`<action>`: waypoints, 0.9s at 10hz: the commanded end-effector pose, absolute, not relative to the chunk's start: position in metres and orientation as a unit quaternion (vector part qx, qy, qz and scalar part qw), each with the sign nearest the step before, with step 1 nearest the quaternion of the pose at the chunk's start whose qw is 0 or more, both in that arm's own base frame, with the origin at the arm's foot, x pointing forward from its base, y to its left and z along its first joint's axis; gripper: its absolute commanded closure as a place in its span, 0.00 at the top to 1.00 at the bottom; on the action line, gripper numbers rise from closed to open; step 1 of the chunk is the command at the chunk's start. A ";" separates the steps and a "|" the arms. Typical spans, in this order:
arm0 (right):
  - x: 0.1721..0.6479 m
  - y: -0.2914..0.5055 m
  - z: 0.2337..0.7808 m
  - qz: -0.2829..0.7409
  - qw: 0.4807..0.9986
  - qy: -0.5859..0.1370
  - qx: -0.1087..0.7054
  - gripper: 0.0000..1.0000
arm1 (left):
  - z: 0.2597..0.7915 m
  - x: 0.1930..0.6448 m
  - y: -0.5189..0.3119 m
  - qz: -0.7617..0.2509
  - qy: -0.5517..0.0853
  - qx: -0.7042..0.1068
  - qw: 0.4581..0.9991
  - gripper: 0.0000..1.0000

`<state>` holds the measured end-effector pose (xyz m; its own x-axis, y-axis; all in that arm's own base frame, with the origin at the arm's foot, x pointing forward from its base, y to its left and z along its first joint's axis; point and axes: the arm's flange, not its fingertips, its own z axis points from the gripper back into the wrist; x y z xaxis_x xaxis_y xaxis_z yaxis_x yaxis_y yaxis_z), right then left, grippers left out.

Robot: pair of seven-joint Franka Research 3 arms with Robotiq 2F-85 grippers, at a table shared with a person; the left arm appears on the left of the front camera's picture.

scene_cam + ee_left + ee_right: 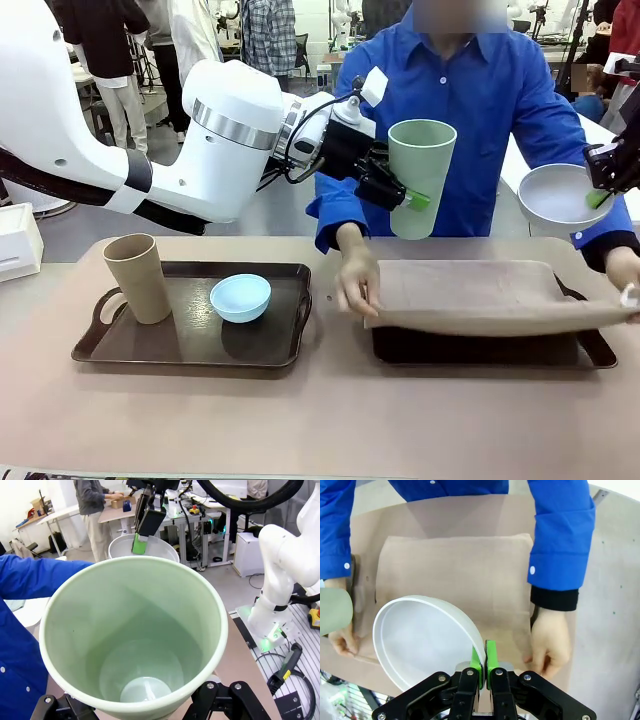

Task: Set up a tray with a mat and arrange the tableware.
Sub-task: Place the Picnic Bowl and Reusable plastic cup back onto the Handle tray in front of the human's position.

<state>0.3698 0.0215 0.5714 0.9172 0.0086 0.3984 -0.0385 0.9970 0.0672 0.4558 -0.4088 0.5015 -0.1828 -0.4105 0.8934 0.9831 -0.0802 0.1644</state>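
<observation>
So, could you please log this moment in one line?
left gripper: green tumbler aloft | right gripper: white bowl | person: holds mat over tray | other tray: brown tumbler, blue bowl

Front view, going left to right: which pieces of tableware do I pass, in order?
tan tumbler → light blue bowl → sage green tumbler → grey-white bowl

Robotics laboratory: a white robot arm (285, 555) mounted on a base plate at the table's edge, black cables (282, 667) coiled beside it, and equipment-laden workbenches (112, 514) beyond (a person (92, 502) stands at one, handling a cardboard box (118, 502)).
</observation>
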 end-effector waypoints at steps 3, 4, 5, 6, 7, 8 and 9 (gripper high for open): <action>0.372 0.022 0.571 0.015 0.978 -0.205 0.036 0.00 | 0.504 0.456 -0.408 -0.650 -0.414 -0.350 0.533 0.00; 0.372 0.022 0.571 0.015 0.978 -0.205 0.036 0.00 | 0.504 0.456 -0.408 -0.650 -0.414 -0.350 0.533 0.00; 0.372 0.022 0.571 0.015 0.978 -0.205 0.036 0.00 | 0.504 0.456 -0.408 -0.650 -0.414 -0.350 0.533 0.00; 0.372 0.022 0.571 0.015 0.978 -0.205 0.036 0.00 | 0.504 0.456 -0.408 -0.650 -0.414 -0.350 0.533 0.00; 0.372 0.022 0.571 0.015 0.978 -0.205 0.036 0.00 | 0.504 0.456 -0.408 -0.650 -0.414 -0.350 0.533 0.00; 0.372 0.022 0.571 0.015 0.978 -0.205 0.036 0.00 | 0.504 0.456 -0.408 -0.650 -0.414 -0.350 0.533 0.00; 0.372 0.022 0.571 0.015 0.978 -0.205 0.036 0.00 | 0.504 0.456 -0.408 -0.650 -0.414 -0.350 0.533 0.00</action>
<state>0.3698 0.0215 0.5714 0.9172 0.0086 0.3984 -0.0385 0.9970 0.0672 0.4558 -0.4087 0.5015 -0.1828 -0.4105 0.8934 0.9831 -0.0802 0.1643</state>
